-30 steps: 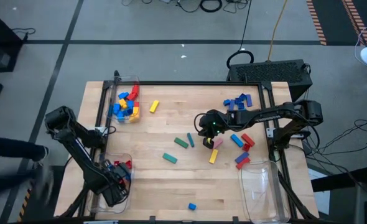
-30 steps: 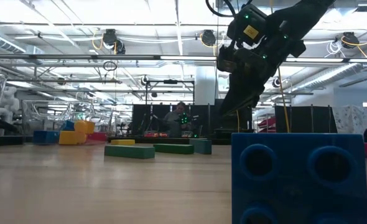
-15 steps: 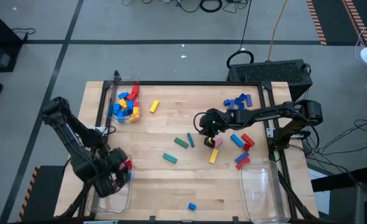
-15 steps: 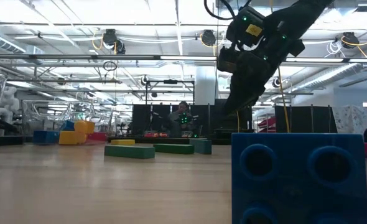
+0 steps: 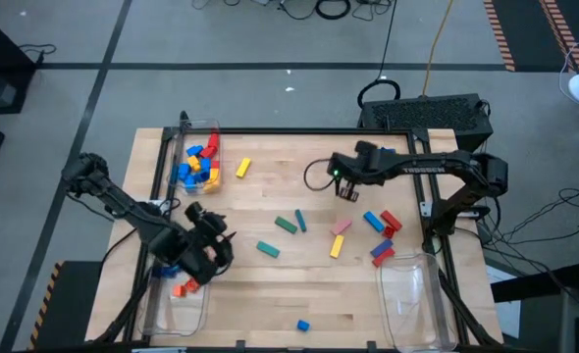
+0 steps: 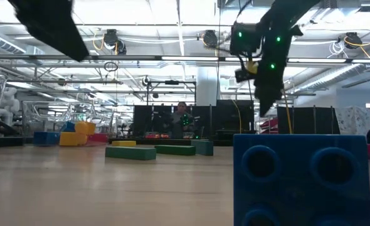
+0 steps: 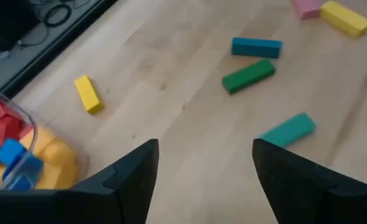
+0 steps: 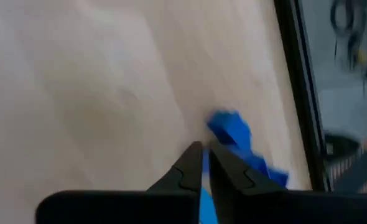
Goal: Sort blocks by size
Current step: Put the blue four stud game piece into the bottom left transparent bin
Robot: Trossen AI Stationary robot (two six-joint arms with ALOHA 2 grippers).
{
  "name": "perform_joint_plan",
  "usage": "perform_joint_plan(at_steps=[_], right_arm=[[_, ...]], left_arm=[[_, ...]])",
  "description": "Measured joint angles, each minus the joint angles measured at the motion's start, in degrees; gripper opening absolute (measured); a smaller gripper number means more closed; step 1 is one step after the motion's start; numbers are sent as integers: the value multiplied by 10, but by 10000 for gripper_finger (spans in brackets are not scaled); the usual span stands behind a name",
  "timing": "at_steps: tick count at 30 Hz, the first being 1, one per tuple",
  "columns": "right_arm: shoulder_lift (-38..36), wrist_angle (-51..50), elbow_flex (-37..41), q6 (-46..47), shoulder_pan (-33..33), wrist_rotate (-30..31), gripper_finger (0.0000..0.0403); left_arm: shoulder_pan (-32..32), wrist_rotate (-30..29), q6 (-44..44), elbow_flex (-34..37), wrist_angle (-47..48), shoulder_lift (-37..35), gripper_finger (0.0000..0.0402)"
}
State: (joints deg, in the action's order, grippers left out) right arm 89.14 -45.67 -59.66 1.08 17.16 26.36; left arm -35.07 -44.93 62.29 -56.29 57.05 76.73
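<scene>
Honestly couldn't read a single thing anywhere. There was some pale lettering along the right arm (image 5: 437,169) from above, but it was way too small to make out. No labels, numbers or signs were legible on anything else.

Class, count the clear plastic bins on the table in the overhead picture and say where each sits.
3: one bin at the far left corner holding blocks, one bin at the near left edge with a few blocks, one bin near right.
</scene>
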Motion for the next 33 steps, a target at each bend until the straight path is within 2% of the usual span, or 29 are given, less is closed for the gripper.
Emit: perform_joint_plan(at_steps=[4,12,17,21,24,26,30,33], right_arm=[[0,-34,0,27,60,-27,42],[0,6,0,49,175,-164,139],[1,15,0,73,224,-189,199],[12,27,0,91,237,-213,238],[37,34,0,105,234,-223,254],[58,40,0,109,232,-221,258],[85,34,-13,121,229,-174,256],[91,34,-26,122,232,-176,252]], left_arm=[[45,10,-93,37,-90,0,260],[153,68,-299,86,-299,0,260],[214,128,-408,121,-438,0,260],[253,150,-447,147,-523,0,261],[273,150,-449,160,-550,0,261],[283,149,-449,163,-552,1,261],[296,148,-451,164,-552,6,261],[301,148,-456,164,-556,6,261]])
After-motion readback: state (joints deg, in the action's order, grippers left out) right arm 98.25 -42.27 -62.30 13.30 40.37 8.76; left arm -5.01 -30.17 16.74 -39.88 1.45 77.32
